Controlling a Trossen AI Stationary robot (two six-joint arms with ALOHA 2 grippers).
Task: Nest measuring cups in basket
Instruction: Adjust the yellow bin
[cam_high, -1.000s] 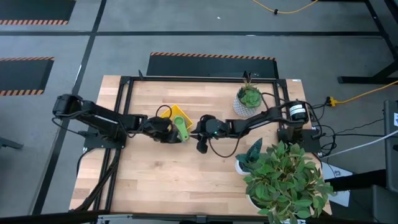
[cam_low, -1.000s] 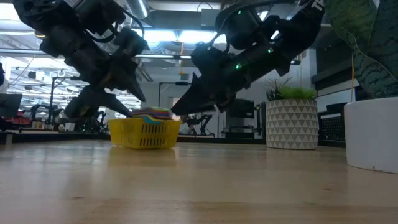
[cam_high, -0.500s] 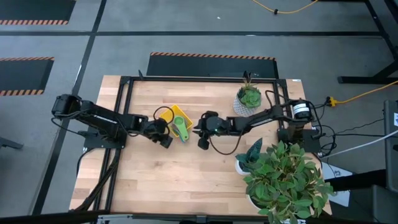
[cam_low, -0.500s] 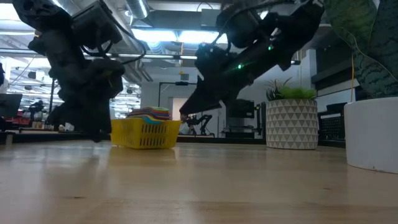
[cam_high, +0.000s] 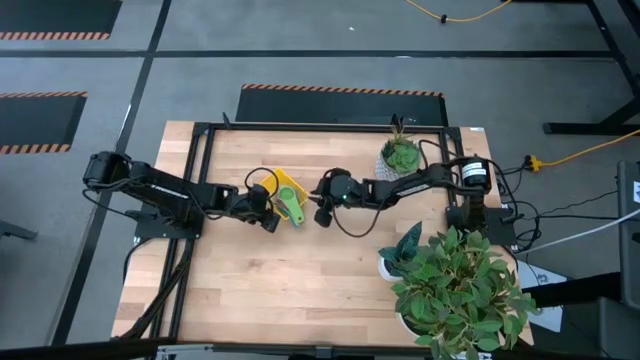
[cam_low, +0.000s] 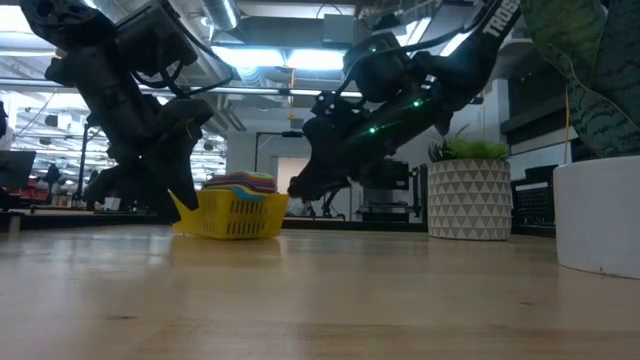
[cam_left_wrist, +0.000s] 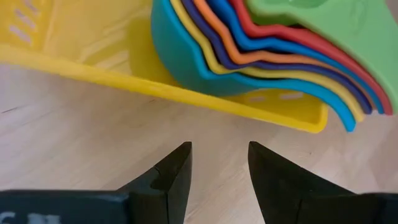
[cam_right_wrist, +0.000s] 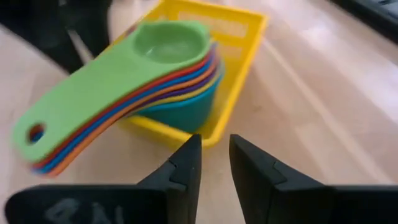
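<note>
The yellow basket (cam_high: 281, 186) sits at mid-table. The measuring cups (cam_high: 292, 205) are nested in it, green on top (cam_right_wrist: 124, 74), with red, blue, orange and teal layers below (cam_left_wrist: 261, 56). Their bowls rest in the basket and their handles stick out over its near rim (cam_left_wrist: 186, 93). My left gripper (cam_high: 270, 216) is open and low at the basket's left near side (cam_left_wrist: 219, 163). My right gripper (cam_high: 320, 207) is at the basket's right near corner (cam_right_wrist: 214, 155), its fingers a narrow gap apart with nothing between them. My right gripper's fingertips (cam_right_wrist: 194, 144) stand slanting down right at the basket's corner (cam_right_wrist: 211, 135); I cannot tell whether they touch it. My left gripper touches nothing; bare wood shows between its fingertips and the basket's rim.
A white patterned plant pot (cam_high: 400, 160) stands on the table's far right, also in the low view (cam_low: 468, 198). A large leafy plant in a white pot (cam_high: 455, 285) fills the near right corner. Bare wood (cam_high: 260, 290) lies toward the near edge.
My left gripper drew back from over the cups toward the table's left and sank low, then edged back to the basket's side. My right gripper shifted toward the far edge and turned, its tip lower beside the basket. Basket and cups have stayed in place.
</note>
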